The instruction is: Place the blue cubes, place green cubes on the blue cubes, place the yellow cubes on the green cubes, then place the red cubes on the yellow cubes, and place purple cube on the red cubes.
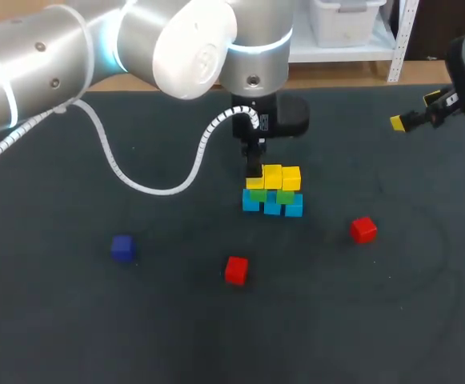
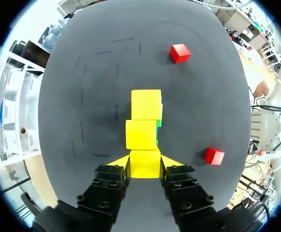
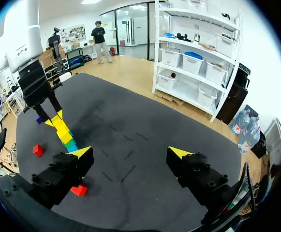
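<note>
In the middle of the table stands a pile: a row of light blue cubes (image 1: 273,206), green cubes (image 1: 269,195) on them, and yellow cubes (image 1: 282,177) on top. My left gripper (image 1: 254,171) (image 2: 145,162) comes down at the pile's left end, opening to let go of a yellow cube (image 2: 145,163) that sits in line with the other two yellow cubes (image 2: 142,121). Two red cubes (image 1: 363,230) (image 1: 236,270) lie loose on the table in front of the pile. A dark purple cube (image 1: 122,247) lies at the front left. My right gripper (image 1: 409,121) (image 3: 130,152) hangs open and empty at the far right.
The table is a dark mat (image 1: 376,320). My left arm's white coiled cable (image 1: 160,189) hangs in the air above it to the left of the pile. Open mat lies at the front and the right, around the loose cubes.
</note>
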{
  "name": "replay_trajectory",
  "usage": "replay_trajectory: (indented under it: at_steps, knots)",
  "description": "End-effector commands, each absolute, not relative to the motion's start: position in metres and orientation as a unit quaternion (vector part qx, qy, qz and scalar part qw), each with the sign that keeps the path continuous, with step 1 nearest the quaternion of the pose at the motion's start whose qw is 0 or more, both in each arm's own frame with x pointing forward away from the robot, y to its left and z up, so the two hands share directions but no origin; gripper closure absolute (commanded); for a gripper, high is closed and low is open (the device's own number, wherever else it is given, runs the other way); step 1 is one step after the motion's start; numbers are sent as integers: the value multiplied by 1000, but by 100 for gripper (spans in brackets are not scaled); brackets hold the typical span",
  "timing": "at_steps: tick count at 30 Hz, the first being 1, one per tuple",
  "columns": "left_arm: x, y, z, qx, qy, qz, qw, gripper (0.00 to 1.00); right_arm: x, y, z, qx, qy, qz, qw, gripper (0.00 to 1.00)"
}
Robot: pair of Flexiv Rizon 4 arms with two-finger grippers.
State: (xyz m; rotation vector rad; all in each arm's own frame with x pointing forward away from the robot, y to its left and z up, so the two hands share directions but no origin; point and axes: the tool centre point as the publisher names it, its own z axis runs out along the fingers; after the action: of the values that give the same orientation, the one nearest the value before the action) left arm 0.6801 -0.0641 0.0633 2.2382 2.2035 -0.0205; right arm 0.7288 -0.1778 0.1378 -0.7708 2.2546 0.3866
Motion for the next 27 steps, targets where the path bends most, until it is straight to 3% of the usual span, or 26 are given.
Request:
replay_trajectory:
  at_steps: [1, 3, 4, 27]
  knots:
    - [681, -64, 63, 713, 701, -7, 0, 47, 730, -178, 138, -299, 873, 151, 355, 0]
    - [681, -65, 63, 714, 700, -7, 0, 6, 730, -178, 138, -299, 873, 151, 355, 0]
    - [681, -65, 63, 714, 700, -8, 0, 0, 730, -178, 138, -299, 873, 151, 355, 0]
    - [634, -32, 81, 716, 698, 6, -1, 0, 730, -178, 138, -299, 873, 151, 355, 0]
